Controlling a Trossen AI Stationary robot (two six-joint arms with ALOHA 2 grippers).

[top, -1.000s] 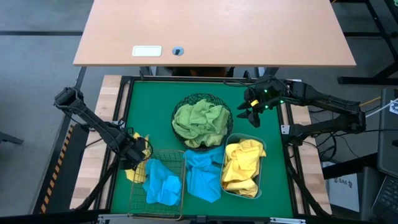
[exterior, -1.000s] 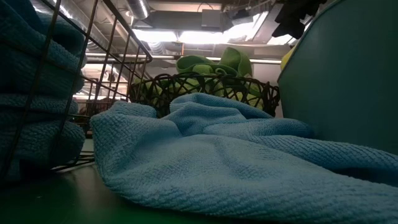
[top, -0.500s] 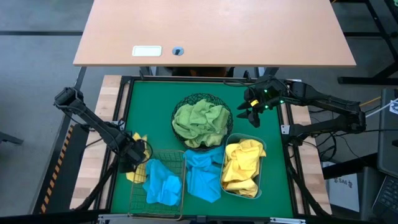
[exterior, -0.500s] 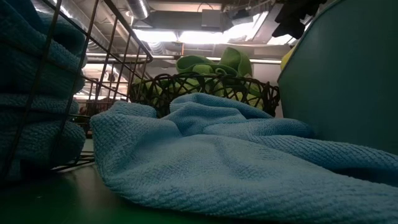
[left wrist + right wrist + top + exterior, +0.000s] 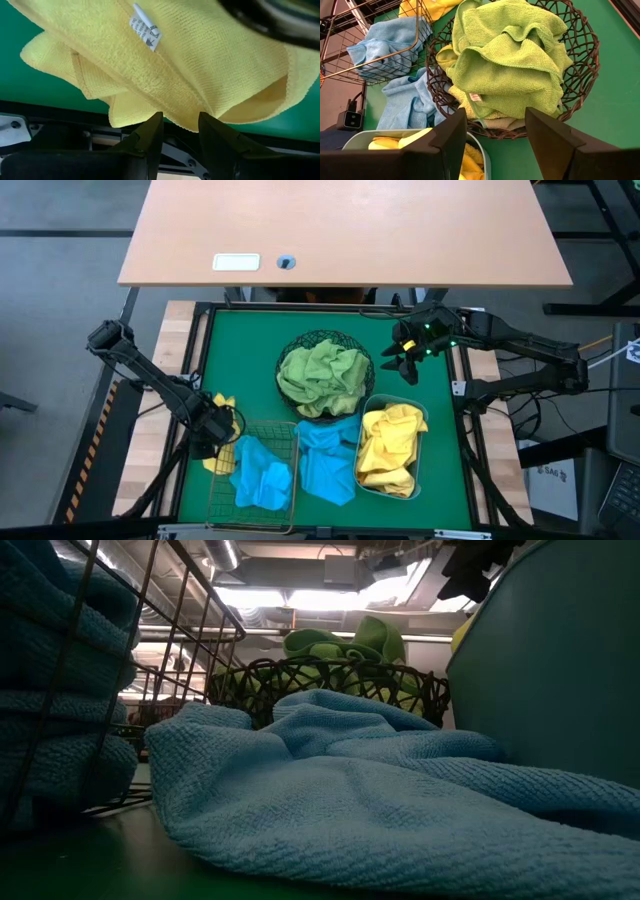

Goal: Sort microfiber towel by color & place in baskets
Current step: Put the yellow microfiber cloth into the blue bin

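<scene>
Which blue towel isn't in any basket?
The sky blue microfiber towel lying on the green mat between the copper wire basket and the plastic tub; the other blue one sits inside the basket.
</scene>
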